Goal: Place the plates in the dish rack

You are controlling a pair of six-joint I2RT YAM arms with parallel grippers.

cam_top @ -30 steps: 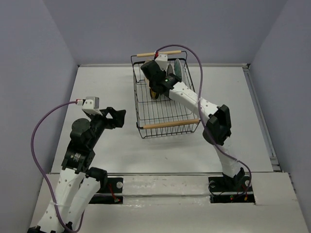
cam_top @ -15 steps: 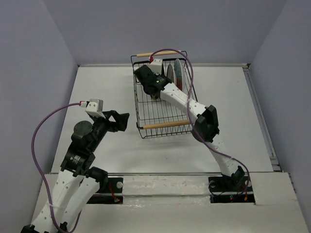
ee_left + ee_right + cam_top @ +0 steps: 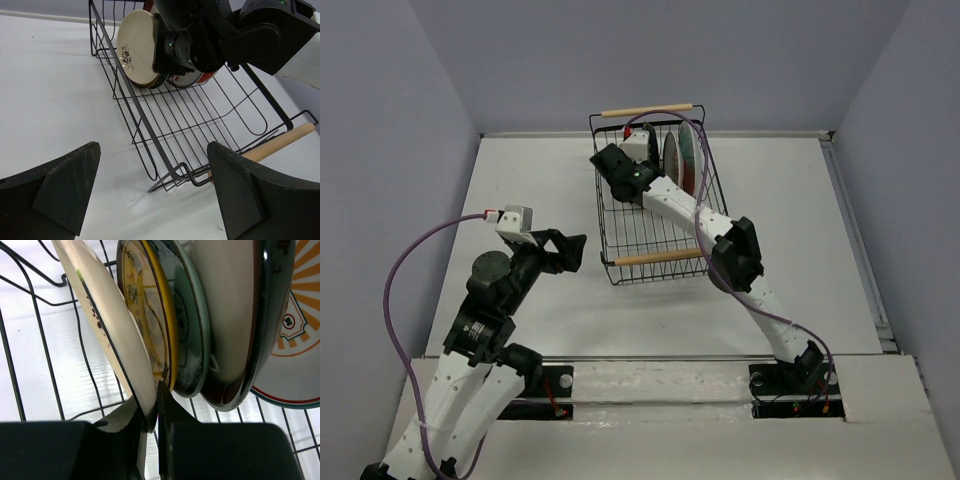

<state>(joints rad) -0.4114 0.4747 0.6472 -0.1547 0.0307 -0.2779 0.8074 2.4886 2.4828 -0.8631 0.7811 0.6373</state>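
Right arm swings left over the dish rack [image 3: 603, 215]: wrist head goes from far middle to the far-left corner, elbow [image 3: 735, 255] trailing left toward the near handle's right end. Right pincer [image 3: 151, 410], pinched on the cream plate [image 3: 107, 335], rides along. Standing plates [image 3: 682, 155] at far right come clear of the arm. Left pincer [image 3: 568, 252] edges slightly nearer the rack over the tabletop [image 3: 520, 170].

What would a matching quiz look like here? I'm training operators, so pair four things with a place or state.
1 cream plate
2 sunburst plate
3 left gripper
4 right gripper

A open, holding nothing
B shut on a plate's rim
C leftmost in the right wrist view
D rightmost in the right wrist view

Pairs: 1-C, 2-D, 3-A, 4-B
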